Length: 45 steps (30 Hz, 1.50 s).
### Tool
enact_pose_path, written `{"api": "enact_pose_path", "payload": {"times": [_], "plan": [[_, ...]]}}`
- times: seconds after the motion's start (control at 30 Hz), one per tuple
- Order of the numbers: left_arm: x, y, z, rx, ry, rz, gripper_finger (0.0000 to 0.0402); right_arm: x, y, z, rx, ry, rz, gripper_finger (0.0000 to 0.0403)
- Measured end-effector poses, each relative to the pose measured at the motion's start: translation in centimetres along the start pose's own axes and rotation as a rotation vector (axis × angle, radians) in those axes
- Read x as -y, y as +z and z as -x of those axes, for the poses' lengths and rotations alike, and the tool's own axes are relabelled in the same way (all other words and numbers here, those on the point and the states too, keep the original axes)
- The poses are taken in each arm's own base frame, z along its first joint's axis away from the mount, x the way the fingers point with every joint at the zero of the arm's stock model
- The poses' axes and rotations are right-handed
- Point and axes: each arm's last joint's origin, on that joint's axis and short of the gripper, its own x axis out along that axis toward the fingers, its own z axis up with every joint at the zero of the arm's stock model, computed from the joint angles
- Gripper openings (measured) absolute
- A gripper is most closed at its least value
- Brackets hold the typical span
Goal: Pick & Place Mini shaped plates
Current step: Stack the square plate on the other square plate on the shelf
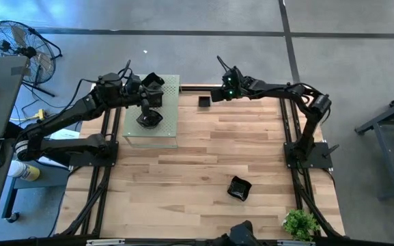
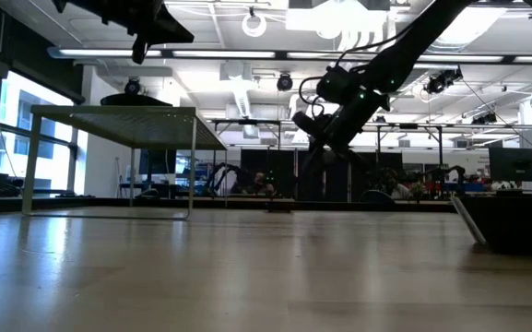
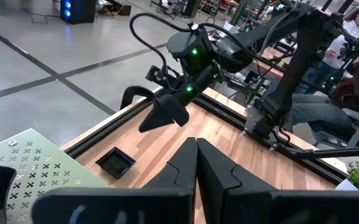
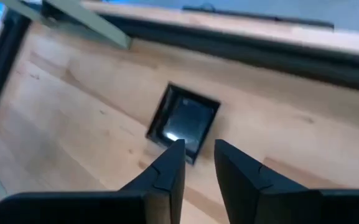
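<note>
A small square black plate [image 1: 204, 102] [image 4: 184, 121] lies flat on the wooden table near its far edge, just right of the pale green board [image 1: 171, 130]. My right gripper [image 4: 198, 155] [image 1: 216, 96] hovers open just above it, slanting down, fingertips over the plate's near rim and apart from it in the left wrist view [image 3: 116, 163]. Black plates [image 1: 149, 119] sit piled on the board. Another black dish [image 1: 239, 188] lies on the table toward the near edge. My left gripper [image 3: 196, 149] [image 1: 157, 87] is shut on nothing, held high over the board.
The board stands raised on legs [image 2: 109, 115] at the table's far left. A small green plant [image 1: 300, 223] sits at the near right corner. A dark rail [image 4: 241, 43] runs along the far edge behind the square plate. People sit beyond the table [image 3: 353, 37].
</note>
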Motion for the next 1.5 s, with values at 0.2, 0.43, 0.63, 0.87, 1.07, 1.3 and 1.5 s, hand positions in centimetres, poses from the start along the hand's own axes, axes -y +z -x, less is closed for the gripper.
{"api": "enact_pose_path", "payload": {"times": [0.2, 0.43, 0.63, 0.87, 1.07, 1.3, 1.5], "plan": [[0.0, 0.0, 0.0, 0.000, 0.000, 0.000, 0.0001, -0.3, 1.6, 0.8, -0.002, -0.017, 0.003, 0.0098], [0.0, 0.0, 0.0, 0.001, 0.000, 0.000, 0.0001, -1.3, 2.9, 1.6, 0.022, -0.056, 0.071, 0.0111], [0.0, 0.0, 0.0, 0.001, 0.000, 0.000, 0.0001, 0.0, 1.4, 0.4, -0.040, -0.091, 0.038, 0.0121], [0.0, 0.0, 0.0, 0.001, 0.001, 0.000, 0.0001, 0.3, 0.6, -0.8, -0.090, -0.092, 0.024, 0.0137], [0.0, 0.0, 0.0, 0.001, 0.001, 0.000, 0.0001, 0.4, 0.7, -0.8, -0.078, -0.099, 0.026, 0.0146], [0.0, 0.0, 0.0, 0.001, 0.004, 0.000, 0.0001, 1.0, 0.2, -2.1, -0.113, -0.111, 0.025, 0.0150], [0.0, 0.0, 0.0, 0.001, 0.003, 0.003, 0.0001, 1.4, -0.2, -2.8, -0.135, -0.113, 0.024, 0.0150]]}}
